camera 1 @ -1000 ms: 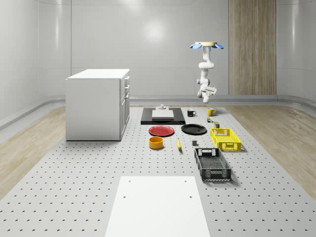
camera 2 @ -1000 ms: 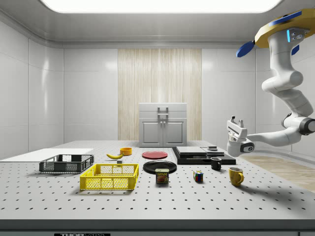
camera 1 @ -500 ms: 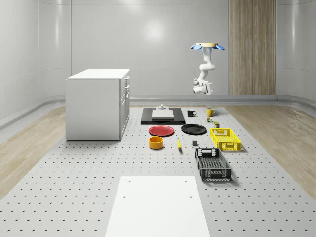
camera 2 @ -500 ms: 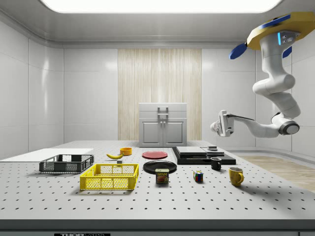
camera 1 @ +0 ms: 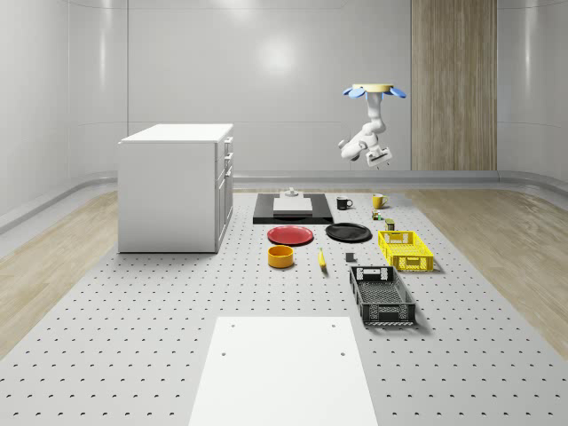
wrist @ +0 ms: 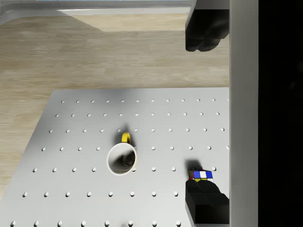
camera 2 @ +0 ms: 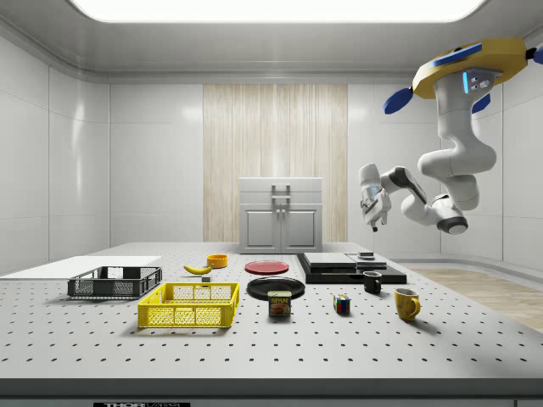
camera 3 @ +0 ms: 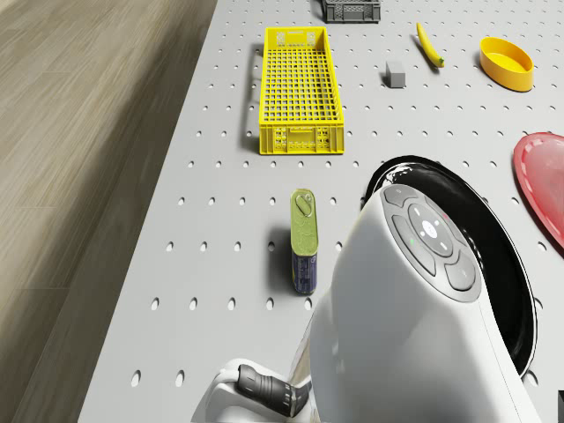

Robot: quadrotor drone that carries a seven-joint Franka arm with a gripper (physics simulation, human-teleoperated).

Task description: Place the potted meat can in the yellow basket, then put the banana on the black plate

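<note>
- The grey perforated tabletop (camera 1: 133, 355) carries everything; the drone (camera 2: 462, 72) hovers high above its far end, over the area of the yellow mug (wrist: 122, 158) and the multicoloured puzzle cube (wrist: 201, 175).
- The long yellow mesh basket (camera 3: 300, 88) lies just beyond the can, well clear of the round black plate (camera 3: 502, 264).
- The claw (camera 2: 371, 212) hangs well above the tabletop with its fingers spread wide and nothing between them; one dark fingertip (wrist: 206, 28) partly hides the puzzle cube below.
- The small blue-and-olive potted meat can (camera 3: 304, 240) stands upright between basket and plate, untouched.
- The slim yellow banana (camera 3: 429, 44) lies beyond the plate, near a yellow bowl (camera 3: 506, 62).
- Judgement: the step in hand is reaching the can. Bring the claw over it first, line the fingers across its narrow faces, then descend straight, keeping away from the basket wall.
</note>
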